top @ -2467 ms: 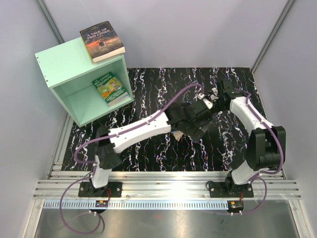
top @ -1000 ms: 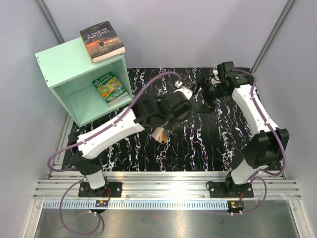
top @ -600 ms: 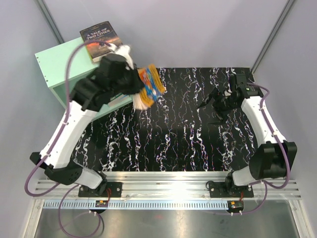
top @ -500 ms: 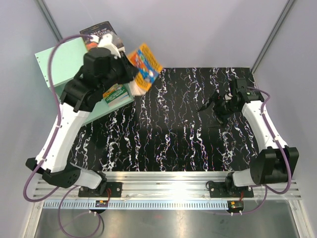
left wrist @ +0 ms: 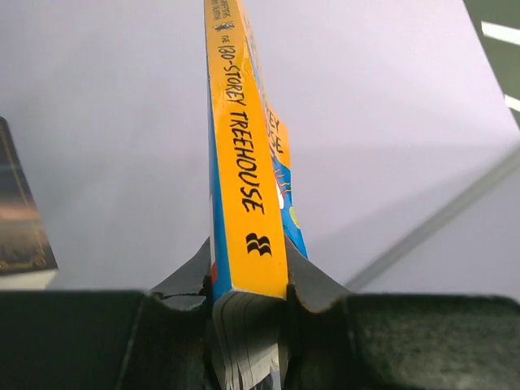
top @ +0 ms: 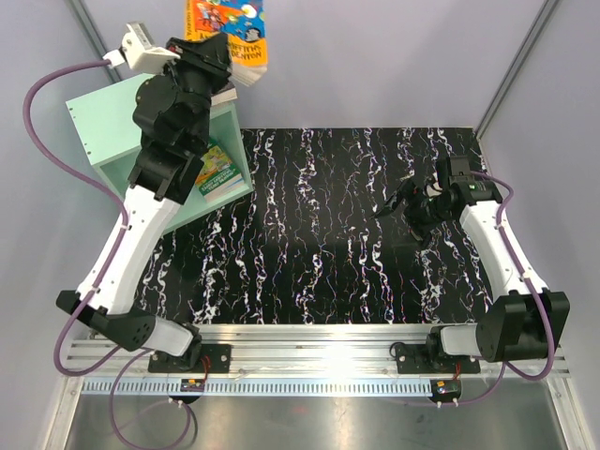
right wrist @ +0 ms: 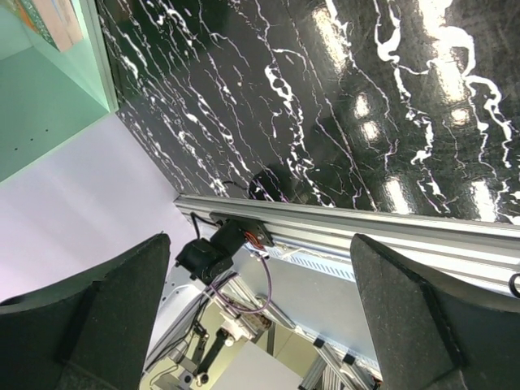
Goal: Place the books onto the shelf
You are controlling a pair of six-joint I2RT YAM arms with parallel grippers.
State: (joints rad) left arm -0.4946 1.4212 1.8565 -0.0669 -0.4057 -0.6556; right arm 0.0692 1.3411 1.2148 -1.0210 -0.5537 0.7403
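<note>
From above, we see the left arm (top: 141, 216) stretched tall beside the shelf (top: 98, 117). Its left tool (top: 223, 64) is clamped on one orange book (top: 225, 28), raised near the shelf's top. One green book (top: 217, 171) lies inside the shelf. The right arm (top: 492, 234) is bent over the bench (top: 319, 244), and the right tool (top: 401, 217) is spread wide and empty.

At the left wrist, both fingers (left wrist: 183, 280) pinch the orange book's lower end, spine towards us. One dark book (left wrist: 18, 211) shows at the left edge.

At the right wrist, the fingers gape apart above the bench.

We count three books and one shelf.
</note>
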